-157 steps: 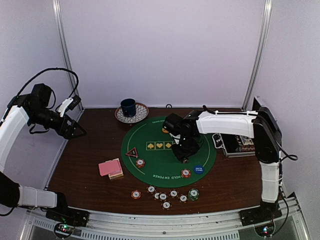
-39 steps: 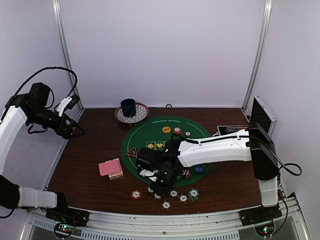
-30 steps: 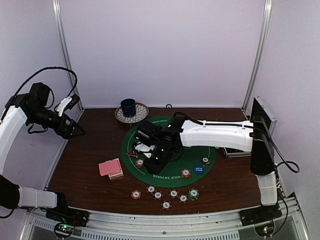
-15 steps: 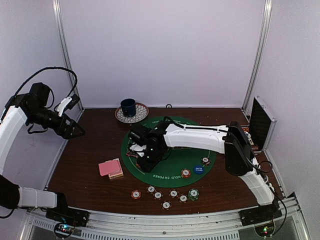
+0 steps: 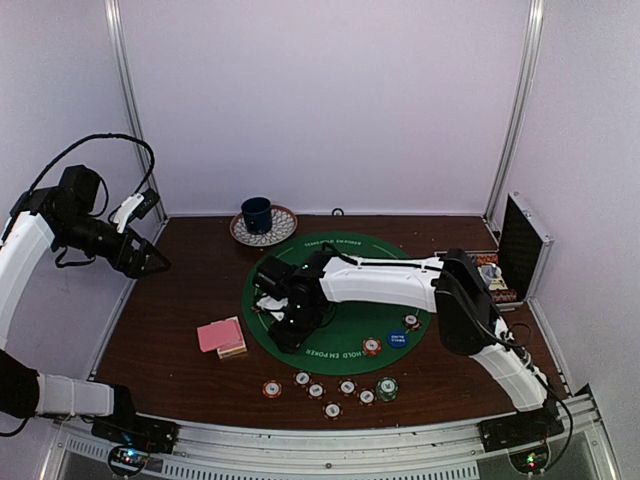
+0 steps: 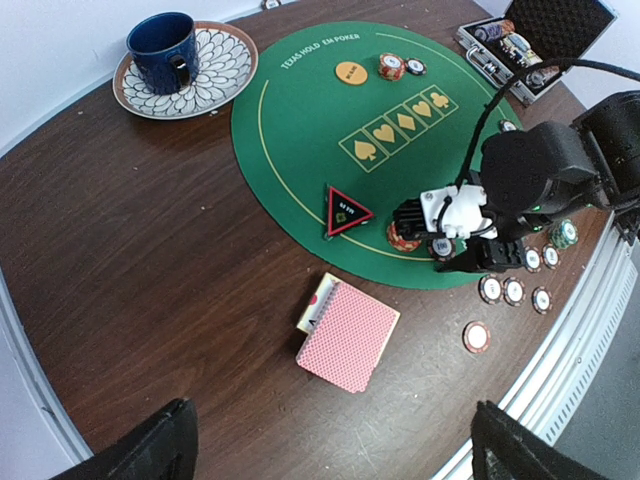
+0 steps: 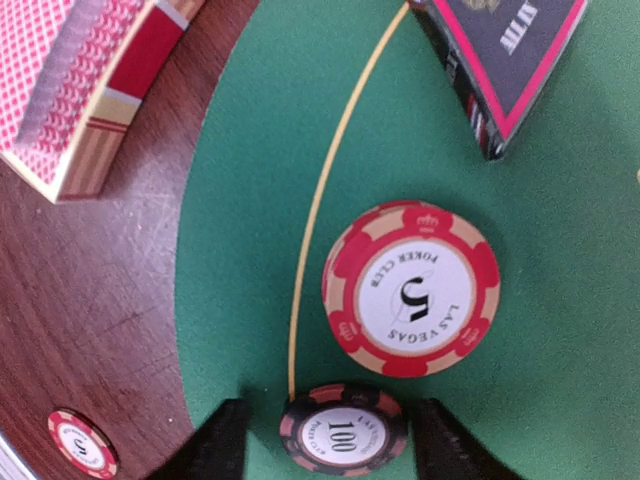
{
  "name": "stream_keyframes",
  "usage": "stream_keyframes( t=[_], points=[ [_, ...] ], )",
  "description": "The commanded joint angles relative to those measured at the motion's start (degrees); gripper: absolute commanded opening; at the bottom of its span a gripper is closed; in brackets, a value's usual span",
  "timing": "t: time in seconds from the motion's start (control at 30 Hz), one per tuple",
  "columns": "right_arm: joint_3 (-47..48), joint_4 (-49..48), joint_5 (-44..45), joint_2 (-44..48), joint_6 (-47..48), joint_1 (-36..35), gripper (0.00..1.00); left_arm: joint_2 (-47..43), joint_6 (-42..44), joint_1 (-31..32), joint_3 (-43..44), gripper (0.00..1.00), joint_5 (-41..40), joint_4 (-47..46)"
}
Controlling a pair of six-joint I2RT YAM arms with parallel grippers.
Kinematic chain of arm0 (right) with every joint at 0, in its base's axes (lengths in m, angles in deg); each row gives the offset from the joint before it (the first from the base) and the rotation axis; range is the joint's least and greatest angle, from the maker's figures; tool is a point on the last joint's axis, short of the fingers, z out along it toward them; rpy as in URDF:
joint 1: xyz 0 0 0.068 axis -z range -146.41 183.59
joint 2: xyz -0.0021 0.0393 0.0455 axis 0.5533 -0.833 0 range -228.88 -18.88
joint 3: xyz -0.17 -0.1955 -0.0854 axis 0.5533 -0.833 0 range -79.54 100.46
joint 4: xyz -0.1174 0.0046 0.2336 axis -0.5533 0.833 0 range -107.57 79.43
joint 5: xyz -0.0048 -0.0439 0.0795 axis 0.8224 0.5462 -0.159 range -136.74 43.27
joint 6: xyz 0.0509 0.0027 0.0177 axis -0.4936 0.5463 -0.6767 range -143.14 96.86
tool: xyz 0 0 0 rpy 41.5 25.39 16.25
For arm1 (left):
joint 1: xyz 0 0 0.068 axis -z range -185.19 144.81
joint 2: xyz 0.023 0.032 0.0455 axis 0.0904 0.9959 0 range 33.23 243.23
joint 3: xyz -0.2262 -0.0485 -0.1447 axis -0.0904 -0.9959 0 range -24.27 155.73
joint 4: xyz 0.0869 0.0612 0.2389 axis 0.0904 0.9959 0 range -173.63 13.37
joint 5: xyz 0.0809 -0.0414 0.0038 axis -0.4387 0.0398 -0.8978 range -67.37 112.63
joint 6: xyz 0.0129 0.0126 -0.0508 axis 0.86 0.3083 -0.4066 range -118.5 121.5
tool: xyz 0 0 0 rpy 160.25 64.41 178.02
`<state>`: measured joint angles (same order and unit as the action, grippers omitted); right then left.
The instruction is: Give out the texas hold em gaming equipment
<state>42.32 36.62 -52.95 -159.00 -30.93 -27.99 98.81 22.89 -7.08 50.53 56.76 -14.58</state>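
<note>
A black "100" poker chip (image 7: 343, 432) lies flat on the green mat (image 7: 560, 300), close to its yellow line. My right gripper (image 7: 335, 440) is open around it, with a gap on each side. Just beyond it sit a red "5" chip (image 7: 411, 288) and the red-edged black triangle marker (image 7: 505, 60). The pink-backed card deck (image 6: 348, 332) rests on the wood left of the mat. From above, the right gripper (image 5: 288, 328) is low over the mat's left edge. My left gripper (image 5: 155, 262) hangs high at the far left, open and empty.
Several chips (image 5: 330, 390) lie in a loose row near the front edge. On the mat are a blue disc (image 5: 397, 338), a yellow disc (image 6: 350, 72) and more chips (image 5: 372, 346). A blue cup (image 5: 257, 214) on its saucer stands at the back, and an open case (image 5: 510, 260) at the right.
The right arm has swung from the front row of chips leftward across the mat, and its gripper has come down at the mat's left edge. The left arm has not moved.
</note>
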Motion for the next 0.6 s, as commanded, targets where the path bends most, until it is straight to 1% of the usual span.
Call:
stream_keyframes(
  t=[0.0, 0.1, 0.27, 0.33, 0.43, 0.53, 0.57],
  points=[
    [2.7, -0.4, 1.9, -1.1, -0.3, 0.1, 0.73, -0.3, 0.3, -0.3, 0.9, 0.98, 0.8, -0.2],
    [2.7, -0.5, 3.4, 0.4, 0.2, 0.1, 0.80, -0.3, 0.4, -0.3, 0.7, 0.98, 0.8, -0.2],
    [1.8, 0.2, 5.7, 6.2, 0.4, 0.1, 0.82, -0.4, 0.4, -0.3, 0.9, 0.98, 0.7, -0.2],
    [-0.2, 0.7, 7.0, 9.6, -0.3, 0.1, 0.82, -0.3, 0.5, -0.3, 0.9, 0.98, 0.7, -0.2],
    [-6.3, 0.9, 9.1, 16.2, -2.3, 0.1, 0.82, 0.0, 0.4, -0.3, 1.0, 0.98, 0.6, -0.2],
    [-15.1, 1.1, 10.1, 23.7, -5.0, 0.1, 0.83, 0.1, 0.4, -0.3, 1.1, 0.98, 0.7, -0.2],
    [-19.4, 1.3, 10.4, 26.1, -5.9, 0.1, 0.83, 0.1, 0.4, -0.3, 1.2, 0.98, 0.7, -0.2]
  ],
)
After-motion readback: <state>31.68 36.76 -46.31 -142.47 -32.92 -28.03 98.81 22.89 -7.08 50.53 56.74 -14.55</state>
